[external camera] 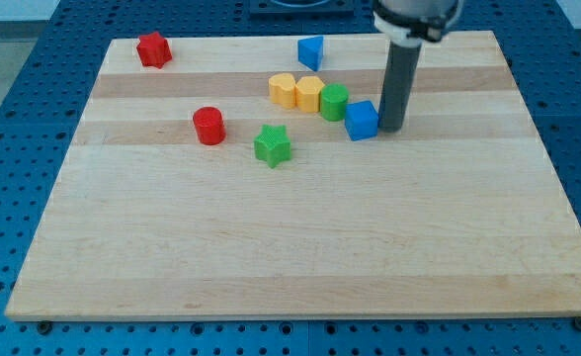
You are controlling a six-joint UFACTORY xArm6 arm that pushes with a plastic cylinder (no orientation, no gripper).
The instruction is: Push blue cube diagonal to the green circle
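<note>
Scanning from the view's left across the wooden board [300, 247]: a red star-like block [153, 48] is sitting near the top left corner, and a red cylinder [208, 126] is standing lower, toward the middle. A green star [272, 145] is lying just to the right of and below that cylinder. Further right, two yellow blocks [296, 91], shapes not fully clear, are sitting side by side and touching, with the green circle [334, 101] pressed against the right one. A blue block of wedge-like form [311, 51] is resting well above this row, near the top edge. The blue cube [362, 120] is sitting just right of and slightly below the green circle, appearing to touch it at a corner. The arm carries no gripper, so there is nothing opening or closing; the rod's tip [390, 130] is resting on the board directly against the cube's right side. Judgement: the push is underway or nearly finishing, since the cube is already lying diagonally off the circle. The next move is calling for only a slight nudge, if any, without shoving the circle into the yellow row. Count: two red, two yellow, two green, two blue, eight blocks in all.
</note>
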